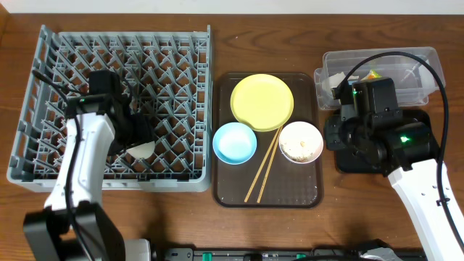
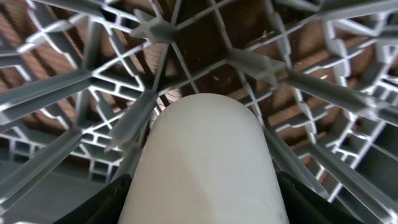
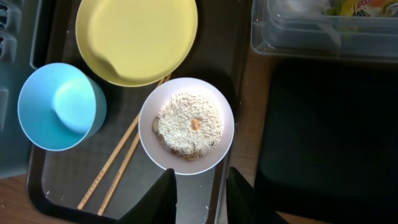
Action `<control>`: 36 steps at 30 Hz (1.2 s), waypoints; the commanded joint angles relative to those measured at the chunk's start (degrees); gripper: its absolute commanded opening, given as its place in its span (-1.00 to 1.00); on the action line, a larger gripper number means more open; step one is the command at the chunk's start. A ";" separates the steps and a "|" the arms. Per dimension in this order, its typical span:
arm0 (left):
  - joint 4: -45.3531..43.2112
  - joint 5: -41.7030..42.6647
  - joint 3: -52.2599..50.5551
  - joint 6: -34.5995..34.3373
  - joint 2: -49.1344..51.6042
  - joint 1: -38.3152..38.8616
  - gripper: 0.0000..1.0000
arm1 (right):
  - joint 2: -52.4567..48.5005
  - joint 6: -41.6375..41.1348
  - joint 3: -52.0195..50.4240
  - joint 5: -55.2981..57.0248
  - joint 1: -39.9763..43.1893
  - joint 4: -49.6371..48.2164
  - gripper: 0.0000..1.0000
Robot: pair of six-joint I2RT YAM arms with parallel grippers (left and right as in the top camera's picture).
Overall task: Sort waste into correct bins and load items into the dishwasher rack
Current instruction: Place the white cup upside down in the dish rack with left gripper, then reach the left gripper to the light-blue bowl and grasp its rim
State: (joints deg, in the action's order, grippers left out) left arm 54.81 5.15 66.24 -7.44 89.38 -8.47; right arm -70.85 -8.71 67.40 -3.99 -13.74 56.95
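Left gripper [image 2: 205, 208] is clenched on the small white cup [image 2: 205, 155]. Its dark fingers [image 2: 99, 208] press both sides of the cup's smooth, matte, rounded body. The cup sits low among the upright pegs of the grey plastic rack [image 1: 43, 145], toward the rack's front middle, and through the lattice you can see the brown wood-grain surface [image 1: 348, 217] underneath.

Right gripper [image 3: 200, 199] is released, fingers apart with nothing between them. It hangs over the right edge of the brown serving tray [image 3: 236, 68], just beside the white bowl [image 3: 186, 124].

On that tray:
- The white bowl holds a clump of pale rice-like scraps [image 3: 186, 121] with a small orange speck on top.
- The round yellow plate [image 3: 137, 37] is at the far end, flat and glossy.
- The light blue bowl [image 3: 59, 106] is on the left, near the rack side.
- The pale wooden chopsticks [image 3: 115, 168] lie diagonally between the two bowls, and their far ends are tucked under the plate's rim.

To the right of the tray is the shallow glossy black tray [image 3: 329, 143]. The clear plastic tub [image 3: 323, 28] sits behind it, with the yellow-orange-green wrapper [image 3: 354, 7] inside.
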 commanded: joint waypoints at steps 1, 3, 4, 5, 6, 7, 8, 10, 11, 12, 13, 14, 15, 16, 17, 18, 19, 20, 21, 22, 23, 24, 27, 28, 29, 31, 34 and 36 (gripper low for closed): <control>0.22 -1.27 0.79 0.52 2.08 0.11 -0.42 | 0.42 -0.66 0.92 0.74 0.59 0.09 -0.47; 0.04 -1.14 0.79 0.52 2.80 0.11 -0.18 | 0.42 -0.66 0.92 0.74 0.59 0.09 -0.43; 0.04 -1.14 0.79 0.52 2.99 0.11 -0.07 | 0.39 -0.66 0.92 0.74 0.59 0.09 -0.41; 0.04 -1.14 0.79 0.52 3.06 0.11 0.04 | 0.39 -0.66 0.92 0.74 0.59 0.09 -0.39; 0.11 -1.14 0.79 0.52 3.06 0.11 0.20 | 0.42 -0.66 0.92 0.74 0.59 0.09 -0.37; 0.17 -1.14 0.79 0.52 3.04 0.11 0.35 | 0.39 -0.66 0.92 0.76 0.59 0.09 -0.31; 0.24 -1.14 0.79 0.52 3.04 0.11 0.49 | 0.39 -0.66 0.92 0.74 0.59 0.09 -0.27; 0.42 -1.14 0.79 0.52 3.04 0.11 0.64 | 0.42 -0.63 0.92 0.76 0.61 0.09 -0.23; 0.44 -1.14 0.79 0.52 3.02 0.11 0.67 | 0.42 -0.63 0.92 0.76 0.59 0.09 -0.20; 0.48 -1.14 0.79 0.52 2.99 0.13 0.72 | 0.39 -0.63 0.92 0.76 0.59 0.09 -0.19; 0.50 -1.14 0.79 0.55 2.99 0.17 0.73 | 0.39 -0.63 0.92 0.76 0.59 0.09 -0.18; 0.63 -1.14 0.81 0.55 2.93 0.24 0.73 | 0.39 -0.63 0.90 0.74 0.59 0.11 -0.16; 0.70 -1.14 0.81 0.57 2.86 0.28 0.74 | 0.39 -0.63 0.90 0.74 0.59 0.11 -0.12; 0.87 -1.16 0.81 0.57 2.71 0.37 0.74 | 0.39 -0.63 0.90 0.74 0.59 0.11 -0.08; 0.98 -1.16 0.81 0.57 2.51 0.50 0.75 | 0.39 -0.63 0.90 0.74 0.61 0.09 -0.04; 1.09 -1.16 0.81 0.57 2.27 0.61 0.75 | 0.39 -0.63 0.90 0.74 0.61 0.09 0.01; 1.27 -1.16 0.81 0.59 1.86 0.87 0.75 | 0.39 -0.63 0.92 0.74 0.59 0.11 0.12; 1.31 -1.18 0.83 0.59 1.42 1.09 0.76 | 0.42 -0.63 0.90 0.74 0.59 0.17 0.25; 1.31 -1.18 0.83 0.61 0.90 1.36 0.76 | 0.42 -0.63 0.90 0.74 0.59 0.24 0.32; 1.40 -1.40 0.87 0.61 0.11 1.75 0.76 | 0.39 -0.63 0.90 0.74 0.59 0.24 0.35; 1.51 -1.42 0.90 0.92 -0.70 2.21 0.77 | 0.39 -0.61 0.90 0.79 0.61 0.26 0.38; 1.57 -1.44 0.92 1.05 -1.75 2.84 0.77 | 0.39 -0.44 0.92 0.74 0.59 0.22 0.41; 1.73 -1.49 1.07 1.46 -5.14 5.68 0.79 | 0.39 -0.42 0.90 0.79 0.61 0.31 0.44; 1.73 -2.01 1.16 1.88 -6.40 7.19 0.88 | 0.42 -0.42 0.90 0.87 0.61 0.33 0.44; 1.70 -2.58 1.27 1.92 -7.45 8.63 0.89 | 0.42 -0.44 0.90 1.01 0.59 0.35 0.43; 1.68 -3.02 1.53 2.56 -9.42 12.20 0.89 | 0.39 -0.48 0.90 1.18 0.61 0.52 0.39; 1.64 -3.06 1.86 4.26 -11.02 18.34 0.89 | 0.44 -4.68 0.90 5.92 0.85 1.53 0.39; 0.79 -3.06 1.88 4.68 -11.15 22.64 0.89 | 0.44 -8.33 0.90 10.38 1.31 2.73 0.41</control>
State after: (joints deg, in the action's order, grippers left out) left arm 55.99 2.92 66.81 -4.82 78.54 9.93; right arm -70.85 -11.75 67.40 -0.19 -13.69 58.94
